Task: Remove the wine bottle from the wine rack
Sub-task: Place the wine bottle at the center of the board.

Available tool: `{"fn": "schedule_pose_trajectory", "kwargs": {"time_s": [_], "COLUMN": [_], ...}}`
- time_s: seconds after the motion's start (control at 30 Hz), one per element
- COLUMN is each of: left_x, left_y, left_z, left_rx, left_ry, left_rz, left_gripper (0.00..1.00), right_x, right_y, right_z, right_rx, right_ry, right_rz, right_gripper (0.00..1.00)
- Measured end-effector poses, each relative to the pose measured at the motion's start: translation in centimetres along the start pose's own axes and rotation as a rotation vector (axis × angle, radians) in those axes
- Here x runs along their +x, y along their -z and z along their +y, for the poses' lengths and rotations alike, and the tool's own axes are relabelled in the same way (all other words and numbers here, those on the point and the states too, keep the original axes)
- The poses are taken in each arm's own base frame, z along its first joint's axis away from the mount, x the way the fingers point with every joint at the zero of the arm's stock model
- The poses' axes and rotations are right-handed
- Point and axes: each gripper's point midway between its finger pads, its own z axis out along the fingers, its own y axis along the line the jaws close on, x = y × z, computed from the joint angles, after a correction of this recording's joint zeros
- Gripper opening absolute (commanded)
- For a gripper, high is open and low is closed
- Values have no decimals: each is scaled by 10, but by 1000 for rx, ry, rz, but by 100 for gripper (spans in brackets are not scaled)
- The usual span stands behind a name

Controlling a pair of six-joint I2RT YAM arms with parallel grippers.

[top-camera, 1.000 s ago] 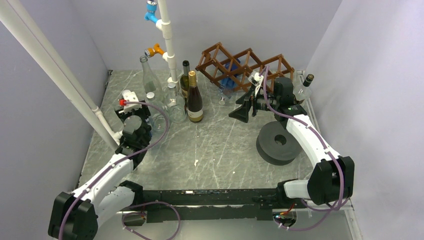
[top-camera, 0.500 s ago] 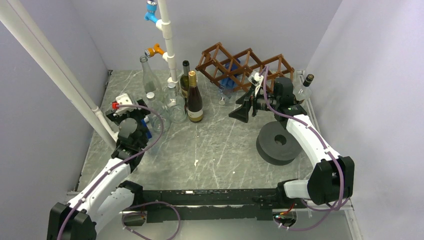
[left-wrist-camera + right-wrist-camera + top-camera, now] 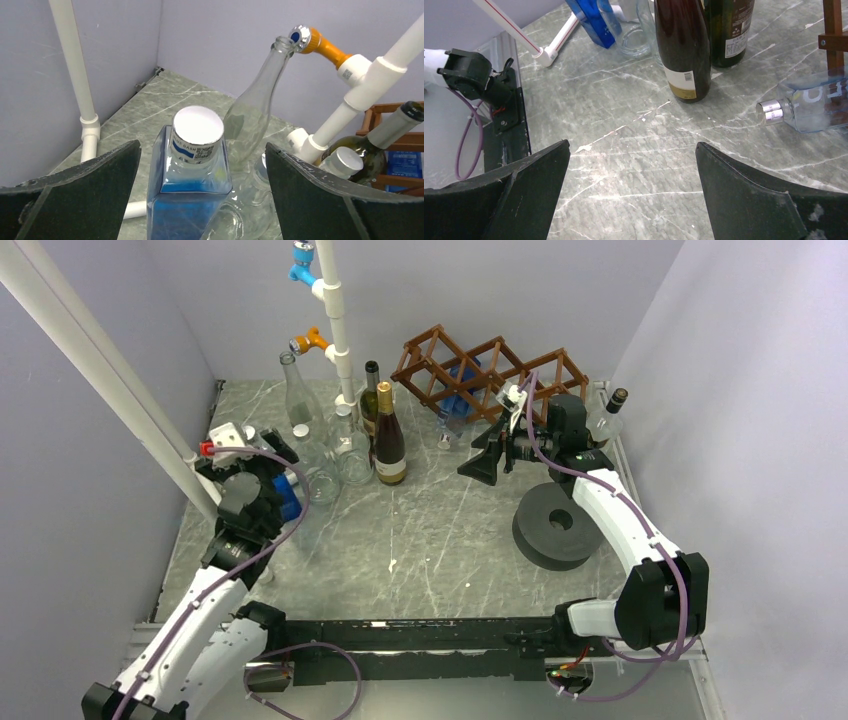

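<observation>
Fig.: Blue bottle (image 3: 192, 190) stands upright on worktop (image 3: 440, 530), L side, between the wide-open fingers of L end effector (image 3: 201, 150), ungripped; prob. one removal done. 2nd bottle (image 3: 809, 107) lies in rack (image 3: 490, 368), neck outward, left to take. R end effector (image 3: 633, 150) fully open, empty, near rack. Standing bottles (image 3: 388, 445) and pipe (image 3: 335, 310) crowd L side.

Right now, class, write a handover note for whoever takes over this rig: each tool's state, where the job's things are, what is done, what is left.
Left tool: open, fingers either side of the blue bottle, not gripping it.
Right tool: open, empty, hovering by the wine rack.
Done: blue bottle stands upright on the table, off the rack.
Left: a clear bottle lies on its side low in the rack, silver cap poking out; probably the right tool's job.
</observation>
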Motion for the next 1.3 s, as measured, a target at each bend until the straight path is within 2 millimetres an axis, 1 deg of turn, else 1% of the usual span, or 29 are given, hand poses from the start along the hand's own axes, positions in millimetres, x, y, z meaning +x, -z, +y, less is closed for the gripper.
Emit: {"fn": "schedule_pose_trajectory", "kwargs": {"time_s": [0.13, 0.2, 0.33, 0.43, 0.6, 0.93, 1.07, 1.2, 1.3], "left_x": [-15, -24, -36, -39, -33, -40, -48, -61, -63], "left_y": [3, 3, 3, 4, 11, 35, 49, 66, 75], "left_z": [-3, -6, -15, -26, -42, -92, -105, -119, -128], "left_rx": [-2, -3, -12, 2, 69, 372, 499, 627, 701], "left_ry": [48, 68, 82, 66, -3, -83, -78, -43, -28], "left_rz": [19, 32, 79, 118, 170, 197, 189, 167, 170], "left_gripper": [99, 100, 99, 99, 99, 100, 99, 100, 99], "right_x": [0, 0, 0, 1, 3, 4, 4, 4, 3], "right_y": [0, 0, 0, 0, 1, 8, 10, 13, 14], "right_z": [0, 0, 0, 0, -2, -13, -17, -20, -22], "right_rx": [0, 0, 0, 0, 4, 45, 56, 65, 73], "right_ry": [0, 0, 2, 7, 16, 21, 25, 23, 21], "right_rz": [0, 0, 0, 2, 10, 9, 7, 5, 2], "right_gripper": [100, 100, 100, 100, 100, 100, 100, 100, 100]}}
